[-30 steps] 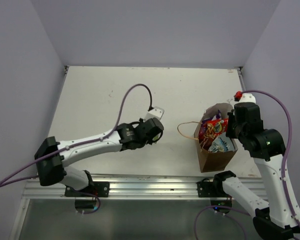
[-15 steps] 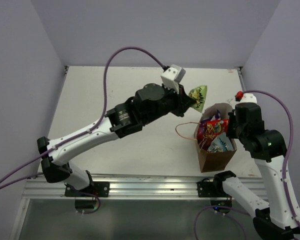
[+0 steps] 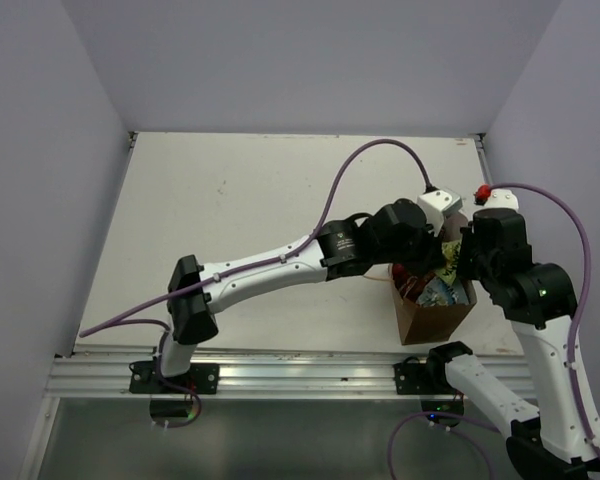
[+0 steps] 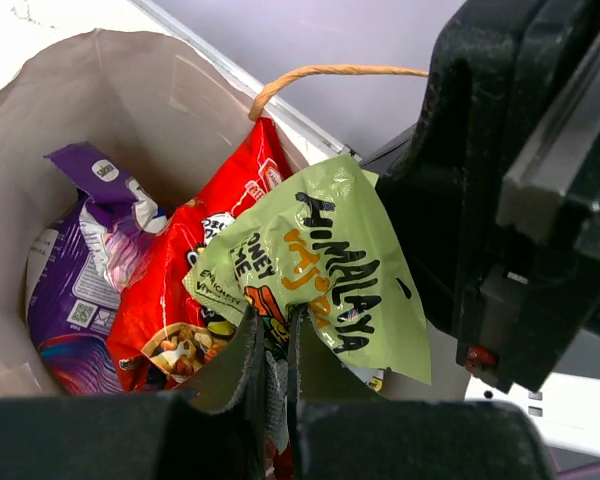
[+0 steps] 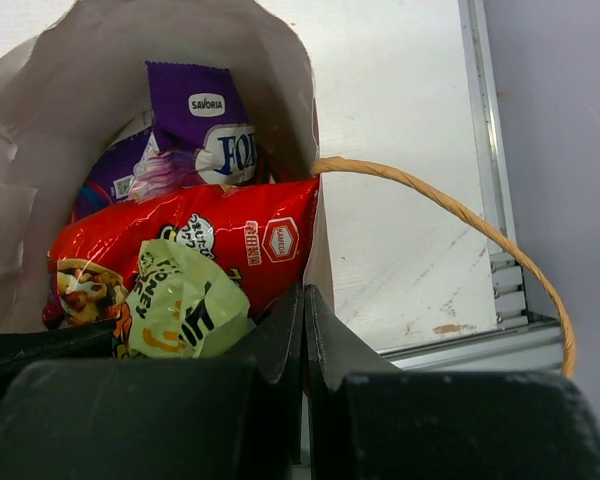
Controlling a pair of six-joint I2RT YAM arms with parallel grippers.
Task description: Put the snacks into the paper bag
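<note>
Presently the green packet (image 4: 320, 270) is held in the left tool (image 4: 277, 335), whose fingers are closed on its lower crimped edge. It is carried just above the open mouth of the paper bag (image 4: 130, 90).

The packet is judged to be light, soft and puffed, with a slick, crinkly film that would slide out of a loose pinch. The flat sealed edge, where it is taken now, is reckoned the safest hold.

Its long axis appears to be laid slantwise, running up and away from the fingertips. The free corner is pointed toward the bag's tan handle (image 4: 330, 72), and the printed face is turned to the wrist camera.

Beneath the tool, inside the bag, a red snack packet (image 4: 180, 290) and a purple packet (image 4: 70, 270) are seen lying.

The right tool (image 5: 302, 295) is closed at the bag's rim; whether paper is nipped between its fingers cannot be told. The bag is stood on the bench (image 3: 230, 200).
</note>
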